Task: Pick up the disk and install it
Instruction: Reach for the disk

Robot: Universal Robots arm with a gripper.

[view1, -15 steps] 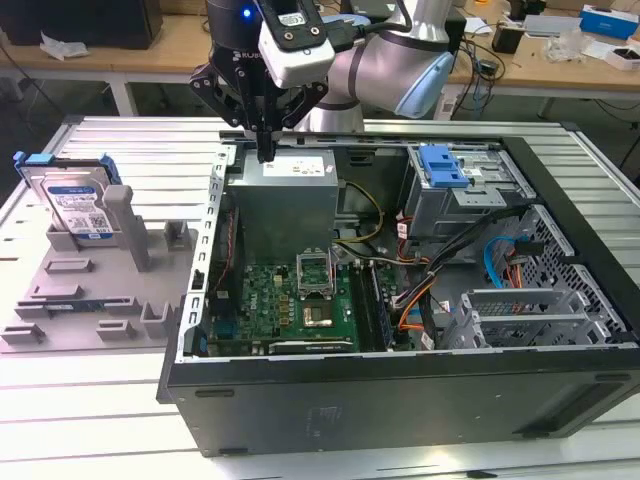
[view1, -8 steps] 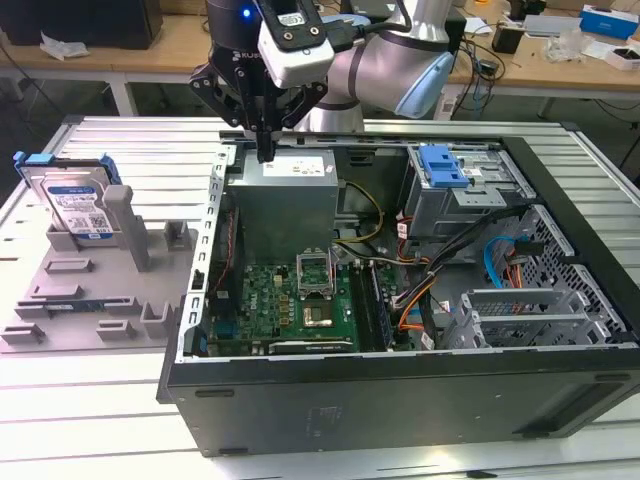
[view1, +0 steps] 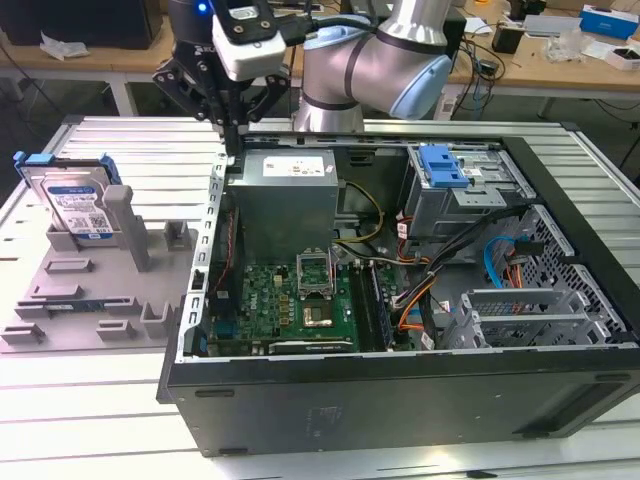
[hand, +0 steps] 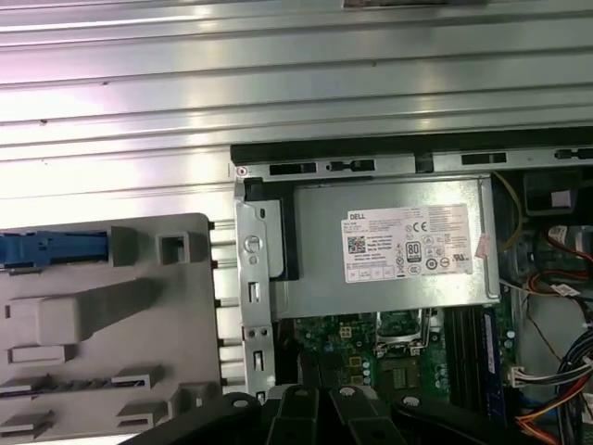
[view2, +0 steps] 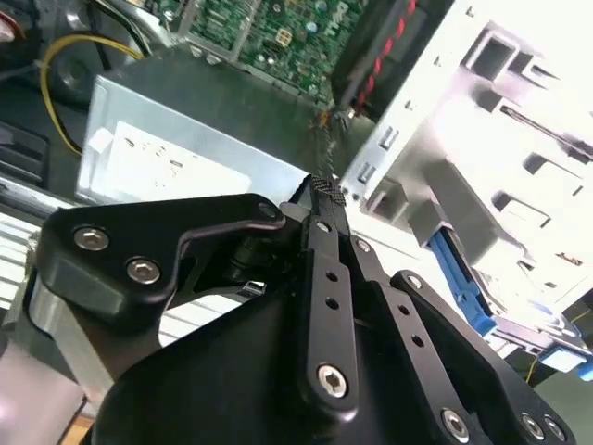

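Note:
The disk, a silver drive with a white-and-blue label in a blue bracket, stands on edge at the far end of a grey fixture on the exterior view's left. In the first wrist view it shows edge-on as a blue strip. My gripper hangs shut and empty above the back left corner of the open computer case, to the right of the disk and well apart from it. In the second wrist view its black fingers meet at the tip with nothing between them.
A large grey power supply box lies in the case right under the gripper. A drive cage with a blue ribbed latch sits at the case's back right, with a green motherboard and loose cables nearby. Everything rests on a slatted aluminium table.

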